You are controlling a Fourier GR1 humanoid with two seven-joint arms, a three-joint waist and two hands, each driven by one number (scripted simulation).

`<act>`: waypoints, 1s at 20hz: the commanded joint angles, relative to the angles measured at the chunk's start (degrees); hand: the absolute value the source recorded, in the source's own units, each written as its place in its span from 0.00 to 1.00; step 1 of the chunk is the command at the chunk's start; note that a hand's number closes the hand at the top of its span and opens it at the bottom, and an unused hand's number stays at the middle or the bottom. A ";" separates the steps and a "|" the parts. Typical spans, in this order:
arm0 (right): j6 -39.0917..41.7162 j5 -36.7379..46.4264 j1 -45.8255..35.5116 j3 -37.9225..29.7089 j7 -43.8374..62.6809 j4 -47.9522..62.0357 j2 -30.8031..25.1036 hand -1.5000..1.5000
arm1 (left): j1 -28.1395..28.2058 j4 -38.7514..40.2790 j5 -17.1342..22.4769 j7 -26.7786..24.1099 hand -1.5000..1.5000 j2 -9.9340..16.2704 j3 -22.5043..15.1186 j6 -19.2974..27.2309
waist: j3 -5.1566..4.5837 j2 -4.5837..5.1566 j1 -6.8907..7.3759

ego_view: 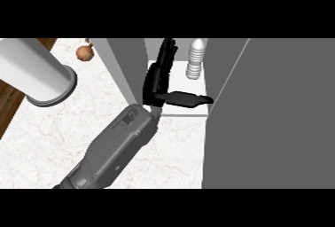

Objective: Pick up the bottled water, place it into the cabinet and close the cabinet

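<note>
A view from above looks steeply down on a pale marble counter (46, 146). At the far left, a strip of brown wooden floor (8, 104) shows beyond the counter's edge. Just right of it, a large white cylinder (29, 68) with a flared grey base stands on the counter, tilted in the view. Farther back and to its right, a small brown rounded object (84, 52) sits on the counter near the far edge; what it is cannot be told.

In the middle stands a grey cabinet (124, 66), its left wall rising from the counter and its white shelf open to view. One grey forearm comes up from the lower edge, slanting to the right, and ends in a black hand (157, 82) reaching into the cabinet. Which hand it is cannot be told from this view. Its fingers (167, 53) stretch straight toward the back of the cabinet, the thumb (189, 99) juts out to the right, and the hand holds nothing.

Just right of the fingers, apart from them, the bottled water (196, 60) stands upright on the shelf, pale and ribbed, well inside the cabinet. At the far right, the wide grey cabinet door (274, 115) stands open, filling that side of the view.
</note>
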 commanded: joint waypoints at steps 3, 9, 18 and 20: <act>-1.99 0.30 2.14 2.46 4.72 -9.74 1.40 0.00 | 12.09 -15.79 -1.74 3.72 0.00 2.39 -5.11 1.00 | 0.00 -0.02 0.12; -2.86 1.96 0.61 4.51 6.82 -10.70 -0.05 0.00 | 26.03 -29.21 -2.99 3.78 0.00 6.57 -9.56 1.74 | -0.03 0.12 0.29; 4.49 6.83 -0.79 13.28 9.76 -10.66 -6.85 1.00 | 38.10 -45.06 -4.08 4.65 0.00 15.09 -10.55 2.07 | -0.04 -0.01 0.11; 5.21 6.65 -1.23 16.28 11.41 -10.53 -7.84 1.00 | 41.75 -48.61 -3.30 4.97 0.00 17.12 -10.12 1.79 | -0.04 0.08 0.35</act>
